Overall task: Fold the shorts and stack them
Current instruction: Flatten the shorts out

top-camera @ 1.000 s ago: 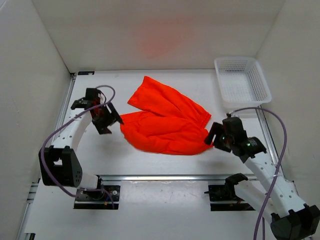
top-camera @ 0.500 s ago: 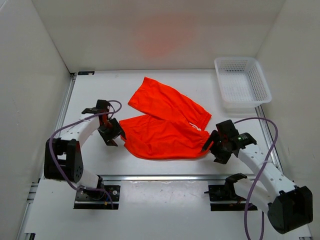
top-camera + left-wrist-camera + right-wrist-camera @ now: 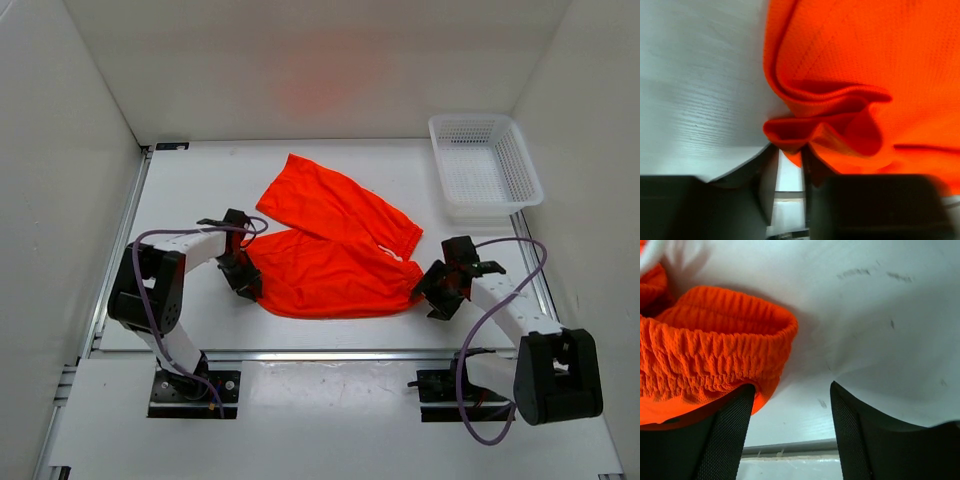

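The bright orange-red shorts (image 3: 330, 250) lie spread on the white table (image 3: 180, 200), with the two legs pointing left and the waistband at the right. My left gripper (image 3: 247, 285) is at the near leg's left hem. In the left wrist view its jaws (image 3: 790, 155) are nearly together, with a bunched fold of the shorts (image 3: 865, 60) pinched at the tips. My right gripper (image 3: 432, 290) is at the waistband's near corner. It stands open (image 3: 790, 390); the ribbed waistband (image 3: 715, 355) rests on its left finger (image 3: 730, 430) and bare table shows in the gap.
A white mesh basket (image 3: 470, 119) stands at the back right corner. White walls close in the table on three sides. A metal rail (image 3: 330, 355) runs along the near edge in front of the arm bases.
My left gripper moved right to the leg's hem and closed on it. My right gripper came down lower and closer to the waistband corner, still open. The shorts' left edge bunched slightly.
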